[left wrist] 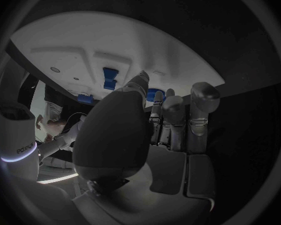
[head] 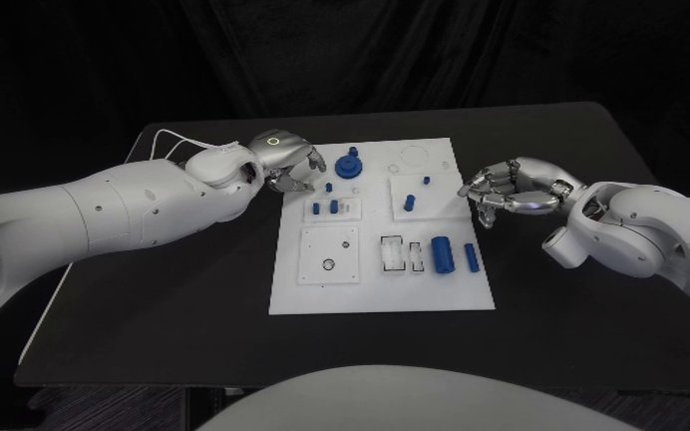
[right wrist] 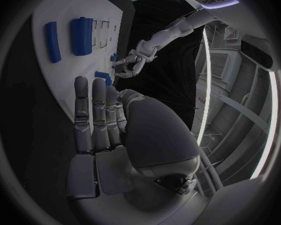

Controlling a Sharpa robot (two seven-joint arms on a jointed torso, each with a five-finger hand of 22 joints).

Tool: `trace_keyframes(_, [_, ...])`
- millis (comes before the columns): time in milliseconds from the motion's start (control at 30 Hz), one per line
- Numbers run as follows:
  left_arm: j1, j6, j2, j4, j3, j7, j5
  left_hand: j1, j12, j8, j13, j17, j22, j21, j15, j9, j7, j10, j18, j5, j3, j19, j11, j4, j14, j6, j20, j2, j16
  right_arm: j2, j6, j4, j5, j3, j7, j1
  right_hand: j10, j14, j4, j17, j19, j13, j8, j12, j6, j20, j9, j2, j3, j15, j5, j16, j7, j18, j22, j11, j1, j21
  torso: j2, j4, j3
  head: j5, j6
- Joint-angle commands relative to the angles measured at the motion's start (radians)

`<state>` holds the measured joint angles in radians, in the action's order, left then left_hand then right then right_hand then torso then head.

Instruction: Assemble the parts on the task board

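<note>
task board (head: 383, 291) sits mid surface (head: 172, 331), blue parts (head: 443, 252) on it. left hand (head: 283, 162) at board's left edge, right hand (head: 511, 190) at its right edge; both sets of fingers loosely spread, holding nothing. near board edge unobstructed.

Bare tabletop (head: 172, 301) lies open at the frame's lower left and lower right, beside the task board (head: 381, 296). At the board's upper left edge the left hand (head: 288, 164) crowds the blue parts (head: 348, 165); the right hand (head: 507, 192) blocks its right edge.
</note>
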<state>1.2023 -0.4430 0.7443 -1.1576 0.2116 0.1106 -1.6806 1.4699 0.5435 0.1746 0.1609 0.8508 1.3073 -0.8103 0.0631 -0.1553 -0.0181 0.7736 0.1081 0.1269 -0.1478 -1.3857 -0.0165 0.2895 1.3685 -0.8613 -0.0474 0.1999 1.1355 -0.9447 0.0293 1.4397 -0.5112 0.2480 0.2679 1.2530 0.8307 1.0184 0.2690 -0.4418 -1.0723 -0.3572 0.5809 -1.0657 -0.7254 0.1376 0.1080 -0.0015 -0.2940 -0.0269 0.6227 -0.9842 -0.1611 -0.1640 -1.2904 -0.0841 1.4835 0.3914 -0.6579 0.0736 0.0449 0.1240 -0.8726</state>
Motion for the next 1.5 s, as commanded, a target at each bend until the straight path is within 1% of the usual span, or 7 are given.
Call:
trace_keyframes(33, [-0.001,-0.072,0.015,-0.002,-0.001,0.012,0.000,0.014,0.017,0.015,0.003,-0.058,0.067,0.025,-0.003,-0.004,-0.001,-0.012,0.020,0.006,0.007,0.017,0.000,0.000,-0.032,-0.017,-0.003,-0.015,-0.043,-0.003,-0.006,0.000,-0.002,-0.001,-0.013,-0.002,0.001,-0.001,0.004,0.001,0.003,0.001,0.002,0.007,0.002,-0.004,0.000,0.003,-0.004,-0.001,-0.003,0.006,-0.002,-0.018,0.000,-0.004,0.009,0.003,0.000,-0.0003,-0.0002,0.004,0.000])
trace_keyframes(467, [0.000,-0.327,0.082,-0.030,-0.001,0.134,0.131,0.031,0.063,0.083,-0.008,-0.184,0.064,0.106,0.011,-0.018,0.029,0.160,0.028,0.137,-0.095,0.051,0.035,0.004,-0.092,-0.154,0.000,-0.057,-0.136,0.006,-0.067,-0.001,-0.008,-0.001,-0.010,0.027,-0.008,-0.008,-0.025,0.006,0.007,0.005,0.009,0.014,-0.012,-0.005,0.002,-0.021,-0.002,0.001,-0.011,0.012,-0.001,-0.018,-0.002,-0.003,0.039,0.004,0.002,-0.0012,-0.0015,0.009,0.000])
trace_keyframes(633, [0.000,-0.385,0.134,-0.120,-0.001,0.273,0.476,-0.080,0.036,0.068,-0.028,-0.315,-0.001,0.458,-0.040,-0.006,0.065,0.226,0.064,0.164,-0.243,0.208,-0.025,0.004,-0.234,-0.178,-0.032,-0.038,-0.292,0.033,-0.086,-0.010,-0.094,-0.001,-0.038,0.085,-0.024,0.018,-0.058,0.011,-0.008,0.024,0.015,0.051,-0.029,-0.011,0.003,-0.042,0.006,0.005,-0.057,0.009,-0.001,-0.019,-0.014,-0.002,0.072,0.022,0.002,-0.0005,-0.0053,0.013,0.000])
trace_keyframes(767, [0.000,-0.297,0.158,-0.182,-0.001,0.392,0.823,-0.134,-0.009,0.046,-0.054,-0.392,-0.024,0.555,-0.104,0.003,0.119,0.182,0.046,0.155,-0.308,0.332,-0.066,0.002,-0.408,-0.191,-0.078,-0.018,-0.432,0.064,-0.080,-0.027,-0.196,-0.001,-0.068,0.129,-0.020,0.039,-0.070,0.020,-0.022,0.052,0.010,0.102,-0.049,-0.016,-0.001,-0.054,0.015,0.009,-0.107,0.018,0.002,-0.019,-0.023,0.001,0.090,0.034,0.003,-0.0001,-0.0072,0.009,0.000])
trace_keyframes(900, [0.001,-0.114,0.171,-0.248,-0.001,0.499,1.273,-0.156,-0.080,-0.026,-0.096,-0.527,-0.127,0.744,-0.207,0.039,0.196,0.059,0.003,0.373,-0.212,0.585,-0.132,-0.003,-0.641,-0.123,-0.137,-0.023,-0.605,0.116,-0.087,-0.062,-0.401,-0.001,-0.092,0.169,-0.015,0.163,-0.080,-0.012,-0.113,0.095,-0.012,0.193,-0.062,-0.028,-0.013,-0.062,0.019,0.022,-0.185,-0.045,0.005,-0.016,-0.047,0.006,0.112,0.103,0.001,0.0019,-0.0053,0.012,0.000])
trace_keyframes(1133, [0.001,0.047,0.189,-0.331,-0.001,0.575,1.576,-0.160,-0.105,-0.077,-0.096,-0.648,-0.329,0.753,-0.211,0.073,0.193,-0.075,0.022,0.357,-0.033,0.796,-0.130,0.002,-0.817,-0.073,-0.180,-0.081,-0.679,0.185,-0.142,-0.121,-0.727,-0.001,-0.104,0.190,0.000,0.279,-0.081,-0.233,-0.244,0.130,-0.046,0.272,-0.091,-0.035,-0.025,-0.085,0.025,0.026,-0.237,-0.190,0.010,0.026,-0.101,0.006,0.115,0.383,-0.001,-0.0008,-0.0088,0.013,0.000])
trace_keyframes(1500, [-0.001,0.220,0.232,-0.414,0.000,0.618,1.690,-0.251,-0.091,-0.106,-0.095,-0.767,-0.528,0.748,-0.231,0.088,0.138,-0.324,0.054,0.141,0.241,0.982,-0.067,0.004,-1.018,0.015,-0.231,-0.184,-0.667,0.209,-0.263,-0.162,-0.985,-0.001,-0.141,0.152,-0.137,0.159,-0.048,-0.010,-0.142,0.232,-0.197,0.489,-0.090,-0.038,-0.042,-0.130,0.015,0.030,-0.295,-0.036,0.011,-0.005,-0.052,-0.018,0.085,0.181,-0.014,-0.0231,-0.0264,-0.001,0.000])
